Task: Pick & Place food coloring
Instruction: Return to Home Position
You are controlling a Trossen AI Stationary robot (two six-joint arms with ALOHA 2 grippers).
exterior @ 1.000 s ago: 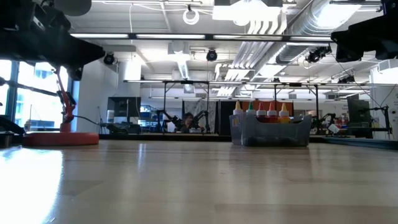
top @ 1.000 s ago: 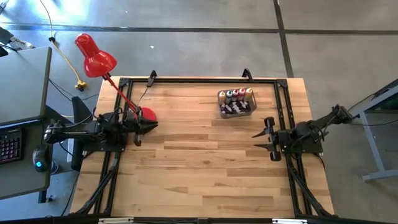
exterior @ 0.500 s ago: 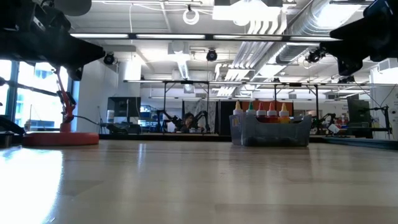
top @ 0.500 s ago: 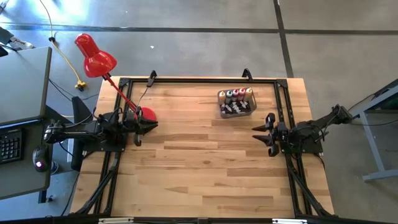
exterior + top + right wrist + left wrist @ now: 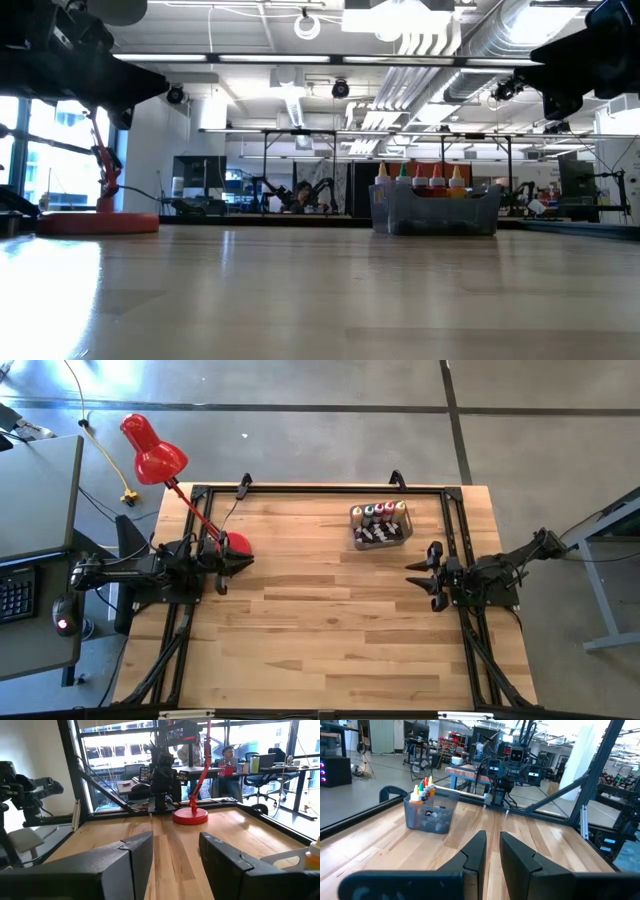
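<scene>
The food coloring bottles (image 5: 380, 512) stand upright in a grey tub (image 5: 381, 538) near the table's far edge, right of centre. Their yellow, green, red and orange pointed caps (image 5: 420, 178) rise above the tub's rim (image 5: 435, 195). Tinier dark-and-white ones (image 5: 376, 537) lie in the tub's near half. My right gripper (image 5: 425, 575) hovers open near the right edge, on the tub's near right side, holding nothing. My left gripper (image 5: 228, 570) waits at the left edge beside the lamp base, its fingers (image 5: 475, 852) almost together with a narrow slit, holding nothing.
A red desk lamp's round base (image 5: 237, 543) sits on the table by the left gripper, and its arm and shade (image 5: 152, 450) lean out beyond the far left corner. Black frame rails (image 5: 320, 488) run along the table's edges. Bare wood (image 5: 330, 620) spreads across the centre and near half.
My right gripper shifted slightly toward the far edge and came a little lower in the low view during the first half second, then held still. Its fingers stayed open. The left arm, tub and bottles have not moved.
</scene>
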